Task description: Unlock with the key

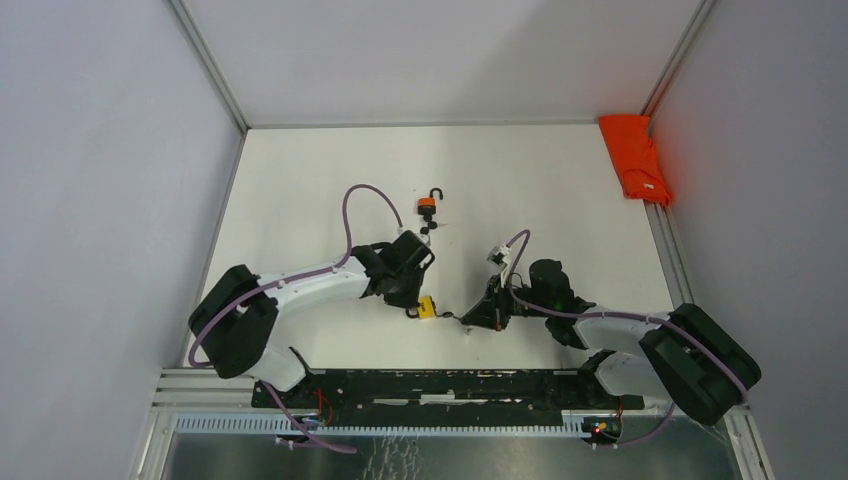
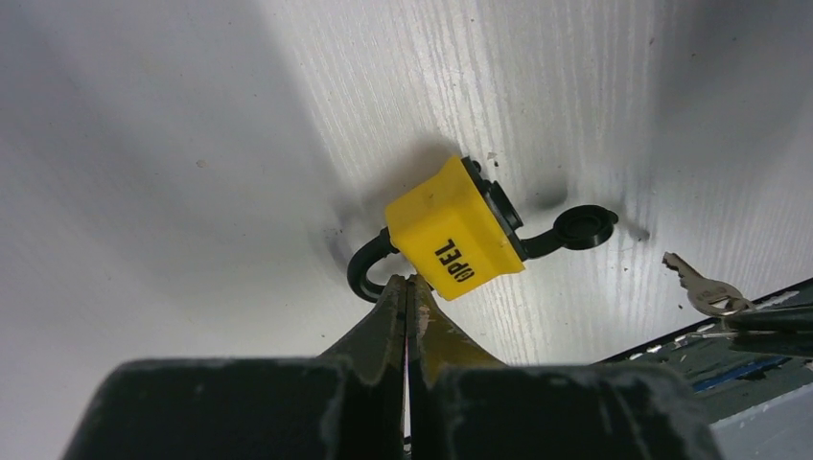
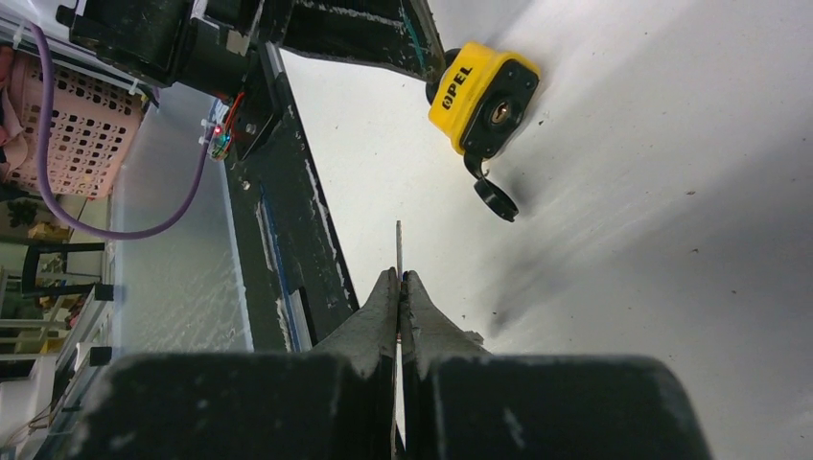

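Note:
A yellow padlock lies on the white table, its black shackle toward my left gripper. The left gripper is shut, and its tips touch the padlock's body beside the shackle with nothing between the fingers. The padlock's keyhole faces my right gripper, and its black dust cap hangs open. The right gripper is shut on a silver key. The blade points toward the padlock, a short gap away.
An orange padlock with its shackle open lies farther back, with a small dark key bunch beside it. A red cloth sits at the back right. The black mounting rail runs along the near edge. Walls enclose the table.

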`<act>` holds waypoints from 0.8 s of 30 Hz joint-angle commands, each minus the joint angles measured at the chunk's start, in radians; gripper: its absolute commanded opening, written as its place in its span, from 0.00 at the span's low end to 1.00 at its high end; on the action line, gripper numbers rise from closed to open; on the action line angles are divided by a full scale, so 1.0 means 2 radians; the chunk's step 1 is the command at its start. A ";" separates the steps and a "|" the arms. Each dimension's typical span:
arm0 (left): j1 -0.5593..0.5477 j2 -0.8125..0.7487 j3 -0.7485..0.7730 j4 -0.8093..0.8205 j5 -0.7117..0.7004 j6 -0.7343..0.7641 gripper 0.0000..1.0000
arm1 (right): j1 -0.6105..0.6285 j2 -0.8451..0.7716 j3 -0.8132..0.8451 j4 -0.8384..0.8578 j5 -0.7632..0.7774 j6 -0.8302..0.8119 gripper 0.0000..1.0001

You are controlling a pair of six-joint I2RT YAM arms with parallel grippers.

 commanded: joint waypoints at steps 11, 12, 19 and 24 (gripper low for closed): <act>-0.005 0.028 -0.005 0.015 -0.016 -0.014 0.02 | -0.015 0.023 0.011 0.033 -0.005 0.001 0.00; -0.004 0.032 -0.003 0.014 -0.022 -0.011 0.02 | -0.016 0.030 0.012 0.040 -0.009 0.004 0.00; -0.005 0.069 0.032 0.010 -0.045 0.016 0.02 | -0.018 0.102 0.022 0.118 -0.035 0.048 0.00; -0.004 0.095 0.053 0.006 -0.063 0.034 0.02 | -0.019 0.134 0.036 0.138 -0.032 0.055 0.00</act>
